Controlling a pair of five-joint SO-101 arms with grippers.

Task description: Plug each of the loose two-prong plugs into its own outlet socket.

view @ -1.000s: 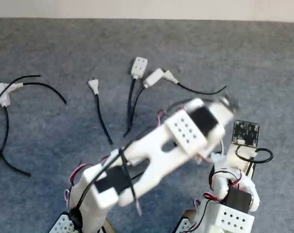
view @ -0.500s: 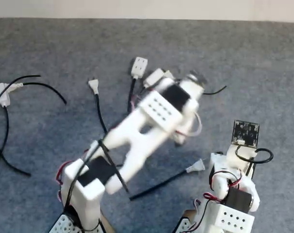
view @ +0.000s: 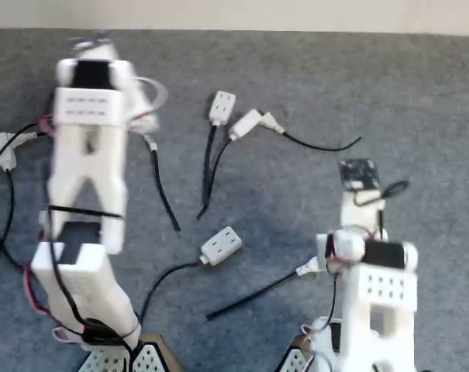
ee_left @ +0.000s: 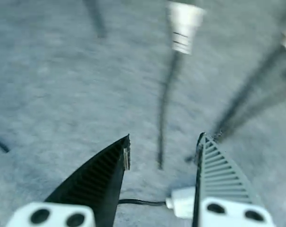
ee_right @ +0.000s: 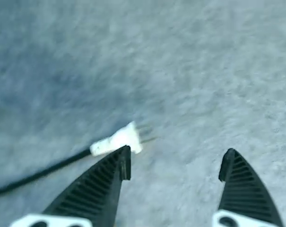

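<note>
My left arm [view: 87, 101] stretches to the far left of the grey mat. Its gripper [ee_left: 164, 141] is open above a black cord with a white plug [ee_left: 184, 21] at the cord's far end. A second white piece [ee_left: 183, 208] lies just under its fingers. At the front right, my right gripper [ee_right: 177, 152] is open and holds nothing. It hovers beside a loose two-prong plug [ee_right: 119, 139], and one finger [ee_right: 105, 182] hangs over the plug's cord. That plug [view: 308, 268] lies next to the right arm [view: 374, 263]. A loose outlet socket [view: 221, 244] lies mid-mat.
At the back centre lie a lone socket [view: 222, 106], a socket [view: 247, 122] with a plug [view: 271, 122] at its end, and a loose plug [view: 149, 138] on a black cord. More white pieces and cords [view: 3, 151] crowd the left edge.
My left arm has swung from the right centre across to the far left, uncovering the mid-mat socket and the front plug. My right arm has turned slightly.
</note>
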